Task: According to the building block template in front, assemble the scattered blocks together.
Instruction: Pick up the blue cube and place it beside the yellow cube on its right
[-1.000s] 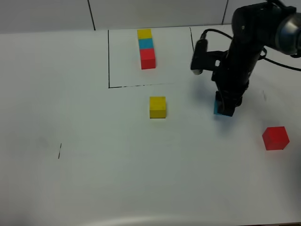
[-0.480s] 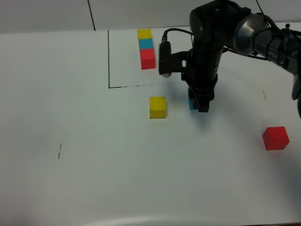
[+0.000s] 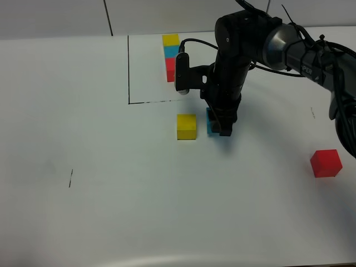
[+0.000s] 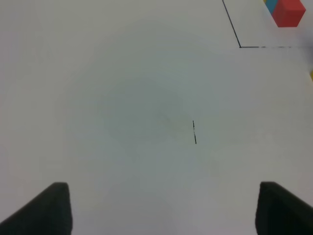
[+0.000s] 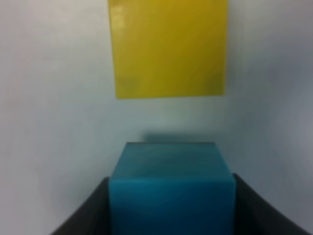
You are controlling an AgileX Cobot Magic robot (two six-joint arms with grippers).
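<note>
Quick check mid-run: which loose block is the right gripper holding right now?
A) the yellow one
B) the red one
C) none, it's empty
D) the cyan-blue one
D: the right wrist view shows the cyan-blue cube clamped in the right gripper, while the yellow cube and the red cube sit apart from it, ungripped.

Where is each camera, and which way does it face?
Exterior high: above, looking down on the table; shows the right arm, right claw shut on the cyan block.
Left wrist: on the left arm, facing table and template; open left claw shows.
Right wrist: faces the held cyan block, yellow block beyond; its fingers show.
Shared: exterior and right wrist both show those blocks.
</note>
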